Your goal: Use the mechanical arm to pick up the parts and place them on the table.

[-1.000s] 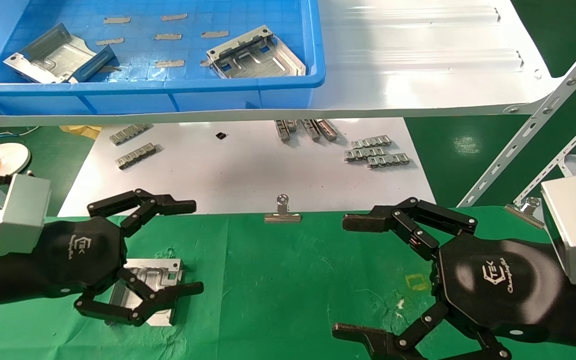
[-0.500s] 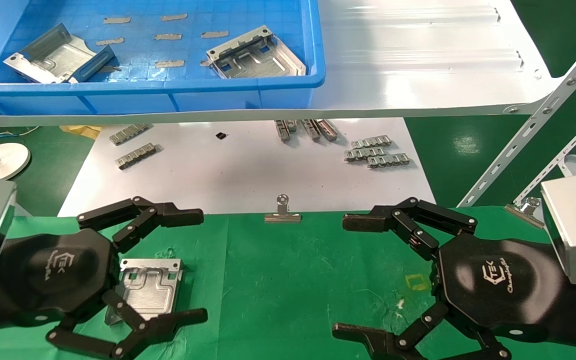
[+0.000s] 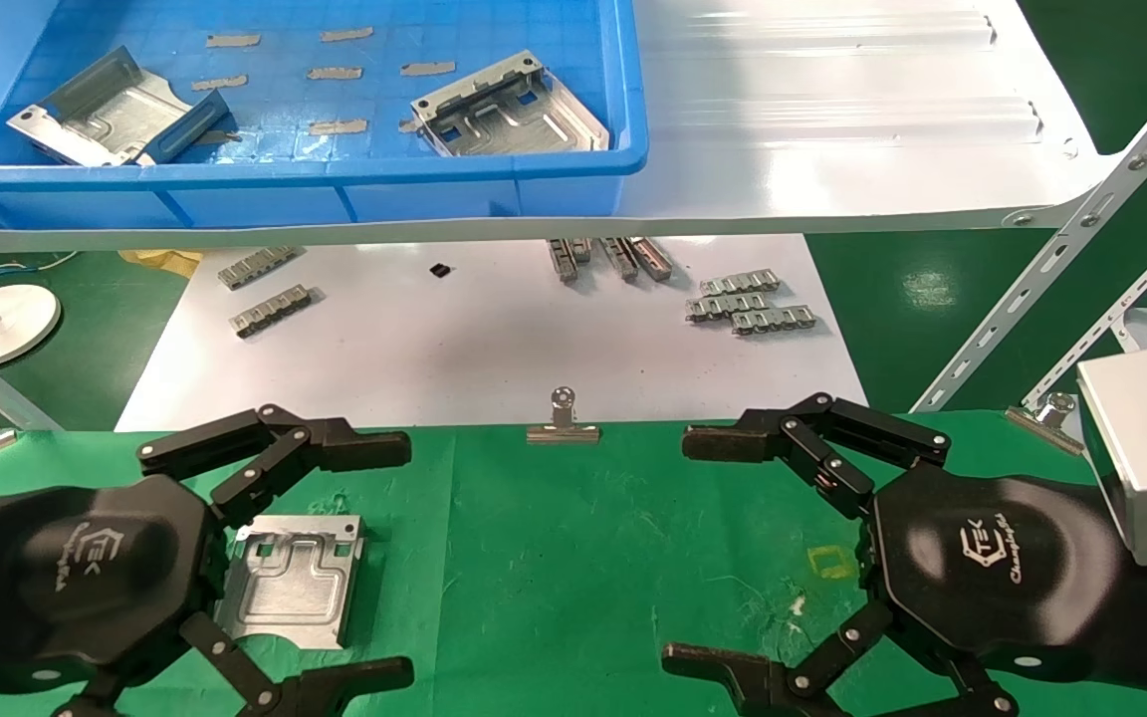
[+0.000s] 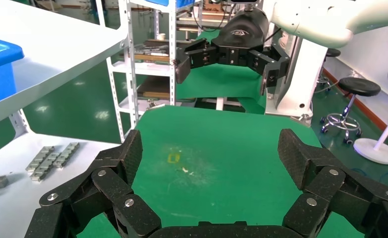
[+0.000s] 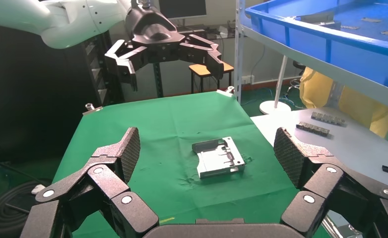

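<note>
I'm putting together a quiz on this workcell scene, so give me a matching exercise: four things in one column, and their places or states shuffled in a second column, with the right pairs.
Things:
1. left gripper
2. right gripper
3. silver part near the left gripper
4. blue bin

Places or states:
A. on the white shelf, with two more parts inside
B. open, above the green table on the right side, nothing under it
C. lying flat on the green cloth, not held
D. open, fingers spread high above the green table on the left side

Pairs: 1-D, 2-B, 3-C, 4-A

Left gripper (image 3: 374,563) jaws spread; right gripper (image 3: 698,548) jaws spread.
</note>
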### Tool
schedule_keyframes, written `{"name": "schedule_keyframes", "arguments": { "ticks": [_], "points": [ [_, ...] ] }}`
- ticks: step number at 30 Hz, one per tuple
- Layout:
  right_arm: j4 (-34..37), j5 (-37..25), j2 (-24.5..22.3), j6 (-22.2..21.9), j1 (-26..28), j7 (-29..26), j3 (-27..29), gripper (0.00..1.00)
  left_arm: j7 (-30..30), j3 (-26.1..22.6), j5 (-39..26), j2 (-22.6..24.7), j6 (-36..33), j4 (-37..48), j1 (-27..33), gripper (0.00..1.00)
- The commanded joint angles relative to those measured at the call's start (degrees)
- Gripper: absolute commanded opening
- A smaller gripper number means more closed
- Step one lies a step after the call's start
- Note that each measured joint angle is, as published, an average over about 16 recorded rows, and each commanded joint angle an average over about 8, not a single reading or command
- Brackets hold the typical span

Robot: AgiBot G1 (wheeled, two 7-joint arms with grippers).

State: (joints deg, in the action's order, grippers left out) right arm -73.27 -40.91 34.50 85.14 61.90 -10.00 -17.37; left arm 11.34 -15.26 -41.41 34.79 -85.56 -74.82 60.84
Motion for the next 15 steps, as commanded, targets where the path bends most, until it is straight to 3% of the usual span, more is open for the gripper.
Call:
{"name": "schedule_keyframes", "arguments": {
  "ticks": [1,15],
  "points": [
    [0.0,0.0,0.0,0.0,0.0,0.0,0.0,1.00,-0.1,-0.1,0.0,0.0,0.0,0.2,0.1,1.00],
    [0.0,0.0,0.0,0.0,0.0,0.0,0.0,1.00,-0.5,-0.6,-0.3,0.2,-0.1,1.0,0.6,1.00]
  ]
}}
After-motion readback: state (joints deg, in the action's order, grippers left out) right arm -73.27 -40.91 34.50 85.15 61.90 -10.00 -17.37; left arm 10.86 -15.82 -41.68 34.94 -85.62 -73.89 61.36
